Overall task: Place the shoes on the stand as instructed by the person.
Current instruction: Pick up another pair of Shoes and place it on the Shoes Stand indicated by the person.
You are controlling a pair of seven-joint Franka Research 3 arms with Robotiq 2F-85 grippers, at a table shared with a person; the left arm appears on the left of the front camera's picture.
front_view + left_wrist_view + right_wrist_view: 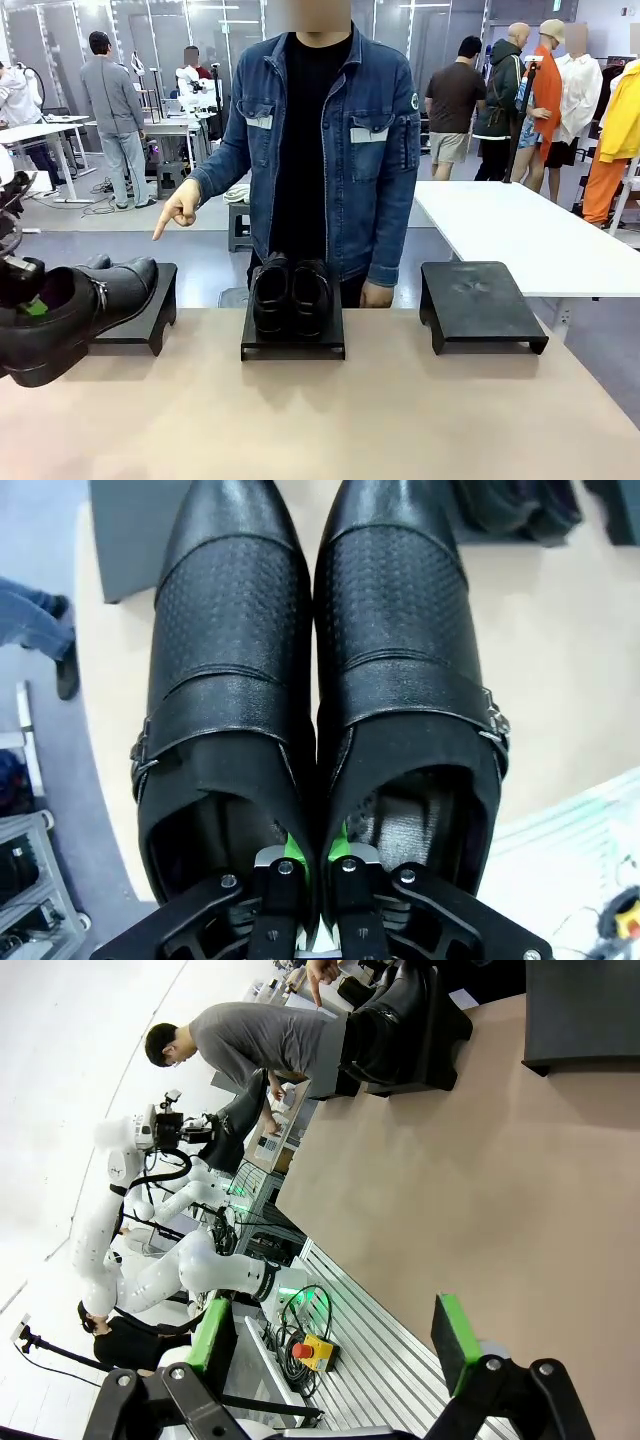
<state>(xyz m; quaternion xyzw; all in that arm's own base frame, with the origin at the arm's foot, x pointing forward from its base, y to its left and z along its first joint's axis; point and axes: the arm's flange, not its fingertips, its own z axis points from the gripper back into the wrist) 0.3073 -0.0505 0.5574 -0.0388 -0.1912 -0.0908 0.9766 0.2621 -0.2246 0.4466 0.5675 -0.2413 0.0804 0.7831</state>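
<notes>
Black shoes (75, 305) hang clamped in left fingers (292, 850) near the left stand (150, 315)'s edge; right fingers (455, 1345) spread above the table (480, 1190)'s edge.

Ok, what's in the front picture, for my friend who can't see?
The robot's left fingers pinch a pair of shiny black shoes by the left stand, where the person in a denim jacket points. Another black pair sits on the middle stand.
</notes>
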